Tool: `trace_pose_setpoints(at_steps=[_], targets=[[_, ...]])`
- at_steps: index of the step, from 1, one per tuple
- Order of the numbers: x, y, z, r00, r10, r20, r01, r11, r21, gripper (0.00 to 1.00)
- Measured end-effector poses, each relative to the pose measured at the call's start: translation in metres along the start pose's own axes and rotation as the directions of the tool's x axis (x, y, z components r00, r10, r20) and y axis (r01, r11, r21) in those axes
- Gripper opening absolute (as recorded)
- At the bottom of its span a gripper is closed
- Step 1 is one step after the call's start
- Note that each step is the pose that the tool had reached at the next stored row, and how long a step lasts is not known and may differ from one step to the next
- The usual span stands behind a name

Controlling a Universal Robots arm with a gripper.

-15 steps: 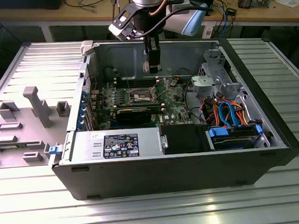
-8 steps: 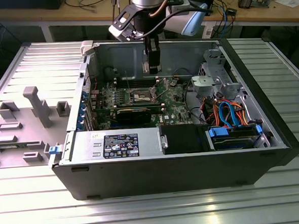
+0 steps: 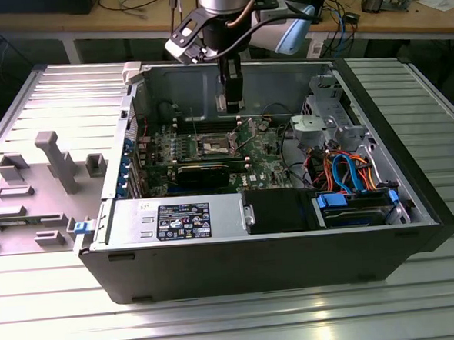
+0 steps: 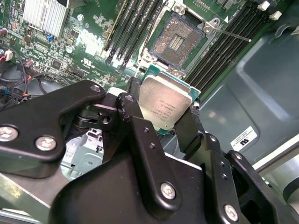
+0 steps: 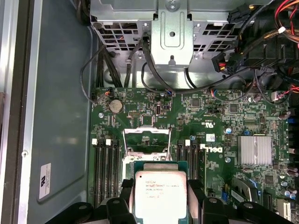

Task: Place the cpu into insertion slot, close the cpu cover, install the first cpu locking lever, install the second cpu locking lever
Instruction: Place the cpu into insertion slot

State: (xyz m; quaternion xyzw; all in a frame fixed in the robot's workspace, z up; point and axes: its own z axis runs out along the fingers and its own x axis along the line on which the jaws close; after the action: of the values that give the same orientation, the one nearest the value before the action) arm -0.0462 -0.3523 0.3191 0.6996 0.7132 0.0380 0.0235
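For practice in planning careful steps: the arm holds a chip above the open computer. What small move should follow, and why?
Probably ease the gripper down toward the socket, keeping the chip square to it: the chip hangs clamped above the board, and the socket lies open and empty.

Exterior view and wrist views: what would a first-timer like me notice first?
Most striking is the open computer case on the metal table, its green circuit board bared, with the arm's tool reaching in from above. In the second wrist view the tool's black fingers clamp the cpu, a silver square chip, held clear of the empty insertion slot.
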Motion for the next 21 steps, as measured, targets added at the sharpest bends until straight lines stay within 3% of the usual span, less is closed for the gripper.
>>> trace_pose_setpoints(at_steps=[13,15,19,21], targets=[[0.0000,-0.0001,0.0008,1.0000,0.000,0.0000,0.000,1.0000,0.0001,0.54],[0.0000,-0.0002,0.0016,1.0000,-0.003,-0.0024,0.003,1.0000,-0.0001,0.54],[-0.0001,-0.0024,0.0070,0.9993,-0.035,-0.0142,0.035,0.9994,0.0003,0.54],[-0.0001,-0.0068,0.0112,0.9993,-0.035,-0.0144,0.035,0.9994,0.0003,0.54]])
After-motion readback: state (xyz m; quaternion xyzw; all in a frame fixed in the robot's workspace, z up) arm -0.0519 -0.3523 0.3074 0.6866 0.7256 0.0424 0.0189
